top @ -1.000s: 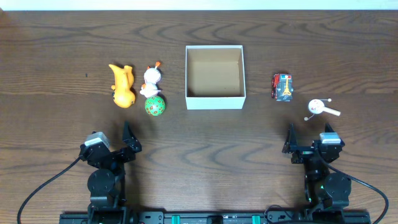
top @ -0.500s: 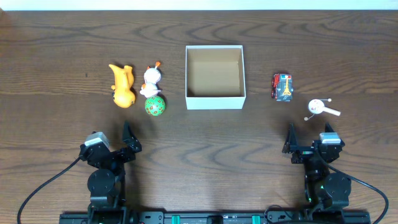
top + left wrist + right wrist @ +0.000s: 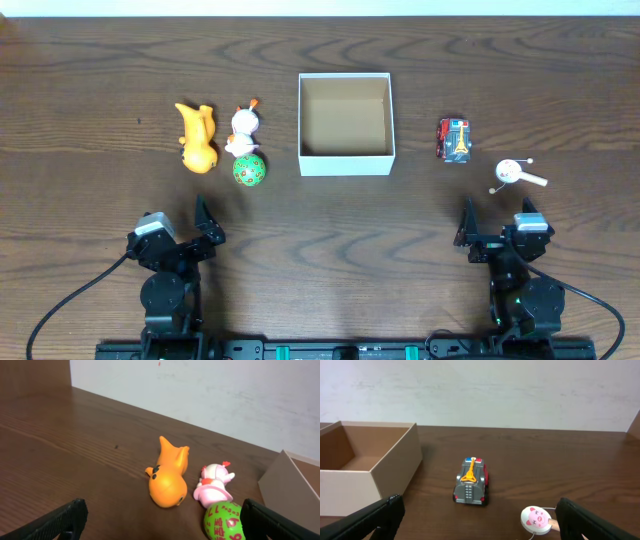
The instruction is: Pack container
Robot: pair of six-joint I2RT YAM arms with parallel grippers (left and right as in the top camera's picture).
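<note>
- Overhead, the container [image 3: 346, 164] sits at the middle of the dark wooden table [image 3: 100, 80], toward its far side, with nothing inside but its brown floor.
- To its left lie an orange toy [image 3: 197, 138], a white figure [image 3: 243, 126] and a green ball [image 3: 249, 169]; the ball touches the figure's near end, and the orange toy lies just beside them.
- To its right stand a toy truck [image 3: 455, 139] and, nearer the arm, a pig-face rattle [image 3: 513, 173], apart from each other.
- Both arms rest at the near edge, well apart from everything: the left gripper [image 3: 207, 225] and the right gripper [image 3: 467, 225] are spread wide and hold nothing.
- From the left wrist, the dark left fingers [image 3: 67, 519] frame the bottom corners, far apart; between them lie the orange toy, the pink-and-white figure and the ball with red numerals, and a corner of the container shows at the right edge.
- From the right wrist, the right fingers [image 3: 375, 519] likewise stand wide at the lower corners; the container fills the left side, the truck sits in the centre facing the camera, and the rattle lies low at the right.
</note>
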